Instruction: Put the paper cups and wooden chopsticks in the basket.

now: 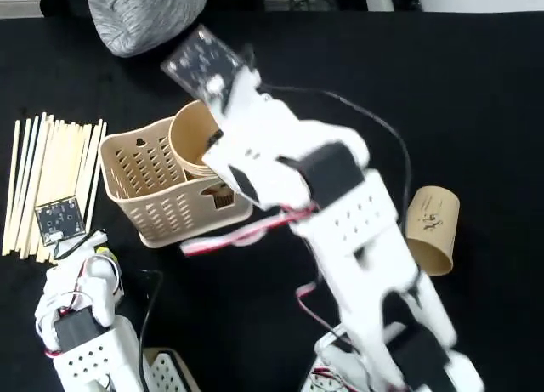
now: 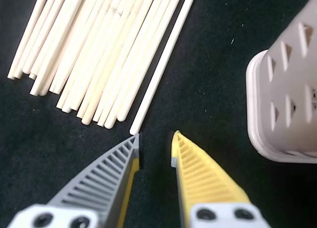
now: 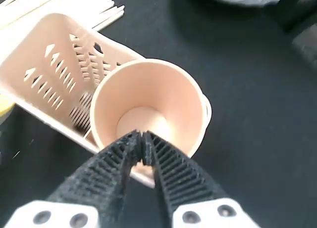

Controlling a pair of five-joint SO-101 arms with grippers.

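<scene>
- The right gripper [image 3: 143, 138] is shut and empty above a paper cup [image 3: 148, 94]. Its black fingers are pressed together with nothing between them.
- That cup stands upright, mouth up, inside the right end of the basket [image 1: 161, 209], left of centre in the high view. It looks seated in the basket.
- This cup appears to be already placed. The next move would be to go right to the cup lying on the table and open to take it.
- Another paper cup [image 1: 432, 226] lies on its side on the black table [image 1: 476, 94], at the right of the high view and well apart from the basket. It is not yet picked up.
- The left gripper [image 2: 156, 135] has its fingers a little apart and holds nothing. It hangs just beside the near tips of the chopsticks [image 2: 94, 55].
- The chopsticks lie in a flat bundle at the left edge of the high view, just beside the basket's left end. None are in the basket.
- To take one, the left gripper would need to straddle the outermost stick, which lies closest to its grey finger.
- Overall the task seems partly done: several cups are in the basket, with one cup and all the chopsticks left.
</scene>
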